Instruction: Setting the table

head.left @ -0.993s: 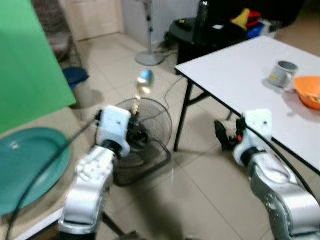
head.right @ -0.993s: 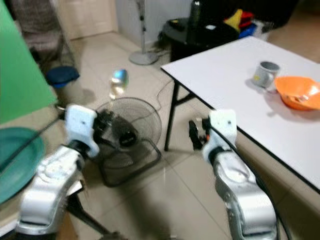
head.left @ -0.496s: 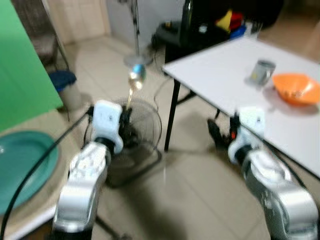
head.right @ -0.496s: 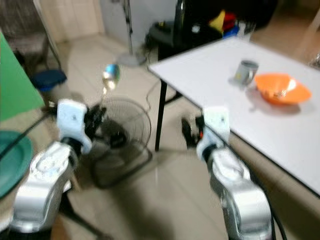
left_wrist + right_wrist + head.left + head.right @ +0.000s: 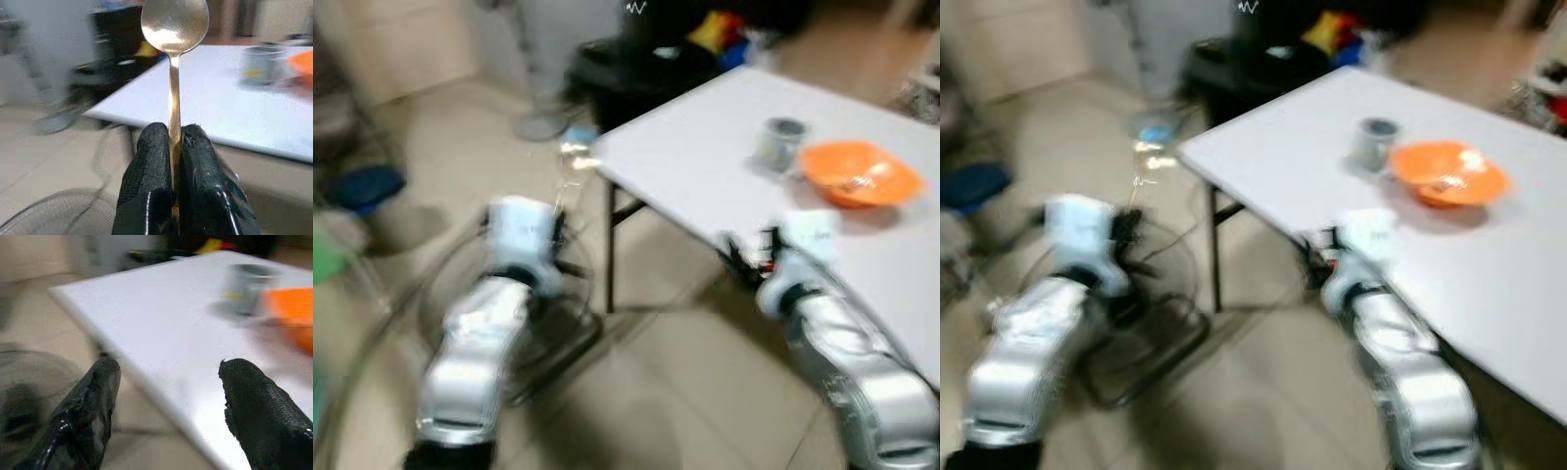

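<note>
My left gripper is shut on the handle of a metal spoon, held upright with its bowl up; in the blurred left eye view the spoon stands above the left wrist, left of the white table's corner. On the white table stand a grey metal mug and an orange bowl. My right gripper is open with nothing between its fingers, held at the table's near edge.
A floor fan lies on the tiled floor under my left arm. A black low table with colourful things stands behind the white table. A blue object sits on the floor at the left.
The camera has swung right: the green board and teal plate have almost left the picture and the white table with mug and bowl is now more central. Both arms have moved up a little.
</note>
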### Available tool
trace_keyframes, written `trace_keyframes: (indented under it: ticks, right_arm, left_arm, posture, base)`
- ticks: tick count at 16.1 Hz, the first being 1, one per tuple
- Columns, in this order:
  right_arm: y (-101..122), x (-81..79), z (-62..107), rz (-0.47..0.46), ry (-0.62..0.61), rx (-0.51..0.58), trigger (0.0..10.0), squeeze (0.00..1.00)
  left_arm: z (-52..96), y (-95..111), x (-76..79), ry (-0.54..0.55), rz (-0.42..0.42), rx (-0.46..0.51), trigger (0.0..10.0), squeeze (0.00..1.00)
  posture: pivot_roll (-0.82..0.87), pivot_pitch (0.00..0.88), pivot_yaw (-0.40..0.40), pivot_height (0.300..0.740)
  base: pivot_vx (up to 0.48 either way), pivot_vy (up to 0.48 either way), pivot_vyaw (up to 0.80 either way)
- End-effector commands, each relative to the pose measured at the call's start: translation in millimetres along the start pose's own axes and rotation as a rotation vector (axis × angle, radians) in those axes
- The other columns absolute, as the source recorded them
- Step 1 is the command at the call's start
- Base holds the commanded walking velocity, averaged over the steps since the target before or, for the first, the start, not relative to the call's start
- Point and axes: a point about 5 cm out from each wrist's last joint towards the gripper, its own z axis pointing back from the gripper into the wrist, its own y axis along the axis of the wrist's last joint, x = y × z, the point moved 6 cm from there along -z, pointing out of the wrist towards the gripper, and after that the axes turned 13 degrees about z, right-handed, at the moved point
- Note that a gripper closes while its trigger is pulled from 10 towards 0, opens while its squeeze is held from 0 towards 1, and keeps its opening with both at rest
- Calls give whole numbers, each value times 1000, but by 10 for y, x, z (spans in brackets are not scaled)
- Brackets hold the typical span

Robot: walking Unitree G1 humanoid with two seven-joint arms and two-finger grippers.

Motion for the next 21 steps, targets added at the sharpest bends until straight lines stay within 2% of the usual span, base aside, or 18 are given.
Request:
trace_keyframes:
  ticks: [1, 6, 14, 17, 21]
  right_arm:
    - [97, -120, 8, -5, 41, 36, 10000, 0]
    - [96, -113, 28, 1, 38, 39, 10000, 0]
    - [86, -126, 59, 3, 40, 38, 10000, 0]
    - [98, -133, 67, 7, 43, 43, 10000, 0]
    - [99, -149, 58, 7, 46, 45, 10000, 0]
  left_arm:
    - [23, 86, -145, 37, -24, 22, 10000, 0]
    - [13, 84, -161, 24, -35, 20, 10000, 0]
    - [-14, 70, -86, -34, -50, 11, 10000, 0]
    - [-34, 62, -62, -80, -72, 1, 10000, 0]
    - [-106, -3, 10, -168, -110, -41, 10000, 0]
  posture:
    - [79, 0, 21, 740]
    - [71, 0, 24, 740]
    - [64, 0, 32, 740]
    - [61, 0, 36, 740]
    - [53, 0, 47, 740]
  base:
    - [394, 0, -775]
    - [388, 0, -774]
    - [372, 0, -773]
    - [348, 0, 0]
    - [0, 0, 0]
